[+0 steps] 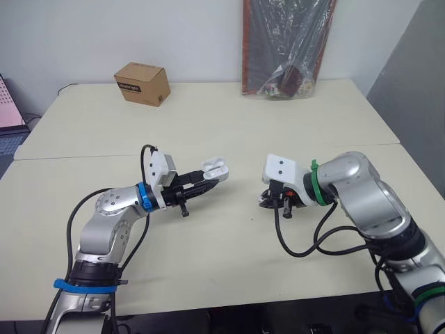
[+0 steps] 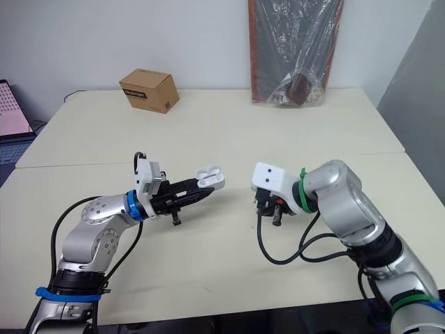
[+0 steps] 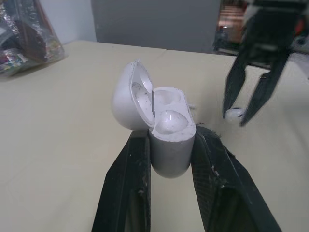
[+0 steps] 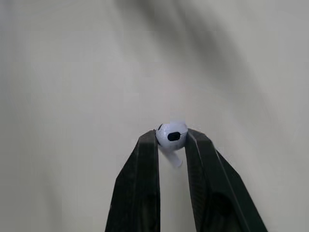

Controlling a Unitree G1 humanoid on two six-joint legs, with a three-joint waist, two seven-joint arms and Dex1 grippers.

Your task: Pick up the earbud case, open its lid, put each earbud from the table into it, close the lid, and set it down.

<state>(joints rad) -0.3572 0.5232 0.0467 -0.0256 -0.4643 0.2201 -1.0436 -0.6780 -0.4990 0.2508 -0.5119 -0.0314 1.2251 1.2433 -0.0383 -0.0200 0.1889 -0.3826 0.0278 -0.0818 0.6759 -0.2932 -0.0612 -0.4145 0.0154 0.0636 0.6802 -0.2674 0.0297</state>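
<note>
My left gripper (image 1: 211, 177) is shut on the white earbud case (image 1: 215, 167) and holds it above the table, left of centre. In the left wrist view the case (image 3: 166, 133) sits between my fingers (image 3: 126, 179) with its lid tipped open. My right gripper (image 1: 268, 200) points down at the table a little right of the case. In the right wrist view it is shut on a white earbud (image 4: 171, 135), pinched between the fingertips just above the table. The left wrist view also catches the right gripper (image 3: 244, 116) with that earbud (image 3: 234, 113) at its tips.
A brown cardboard box (image 1: 142, 83) stands at the back left of the beige table (image 1: 222, 125). A black item in clear plastic (image 1: 288, 49) leans against the wall at the back right. A pink-screened device (image 1: 8, 104) sits off the table's left edge.
</note>
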